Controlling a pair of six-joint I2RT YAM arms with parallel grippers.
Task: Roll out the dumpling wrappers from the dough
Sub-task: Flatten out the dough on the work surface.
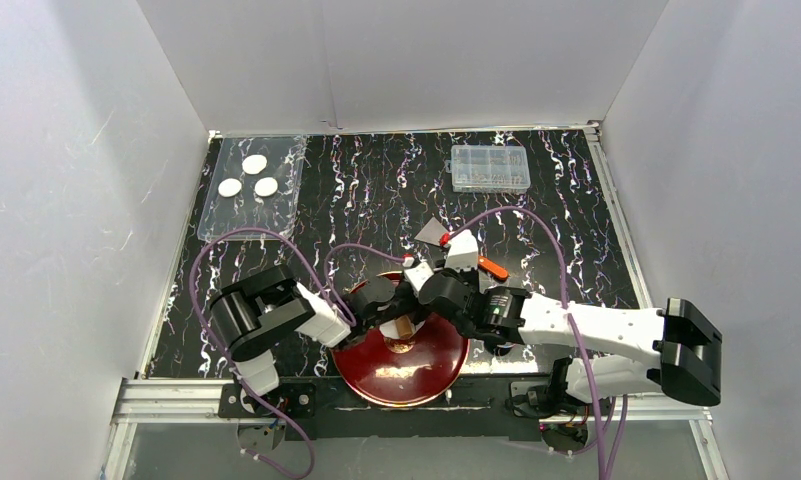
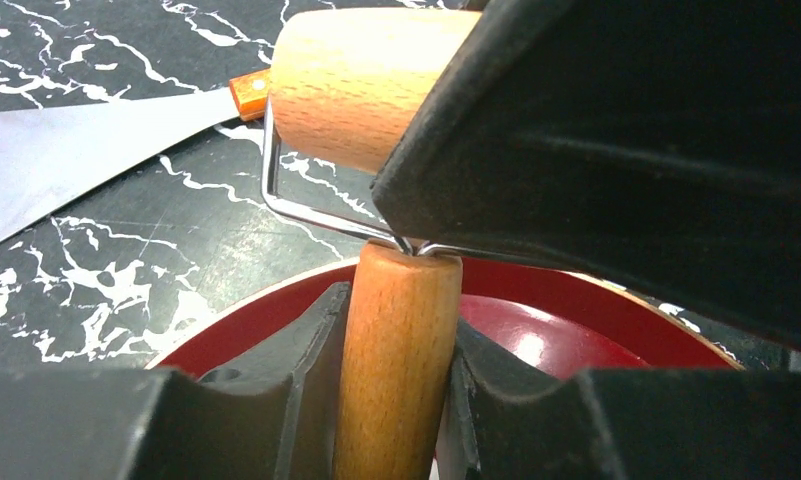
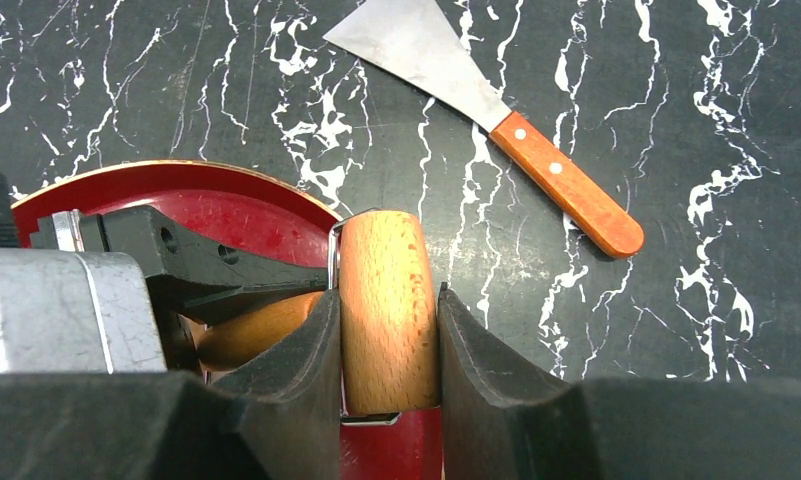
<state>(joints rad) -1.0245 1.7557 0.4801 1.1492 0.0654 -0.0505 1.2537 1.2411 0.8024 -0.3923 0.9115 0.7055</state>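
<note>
A wooden roller is held by both grippers over the red plate [image 1: 426, 375]. My left gripper [image 2: 396, 330] is shut on the roller's handle [image 2: 396, 380], which stands upright between its fingers. My right gripper [image 3: 386, 300] is shut on the roller's drum [image 3: 388, 300], joined to the handle by a wire frame. In the top view the two grippers [image 1: 381, 300] [image 1: 431, 290] meet above the plate. Three dumpling wrappers [image 1: 255, 163] lie on a clear tray [image 1: 251, 215] at the far left. The dough is hidden under the grippers.
A metal scraper [image 1: 434, 232] with an orange wooden handle [image 3: 566, 190] lies on the black marbled table just beyond the plate. A clear plastic box [image 1: 490, 168] stands at the back right. White walls enclose the table on three sides.
</note>
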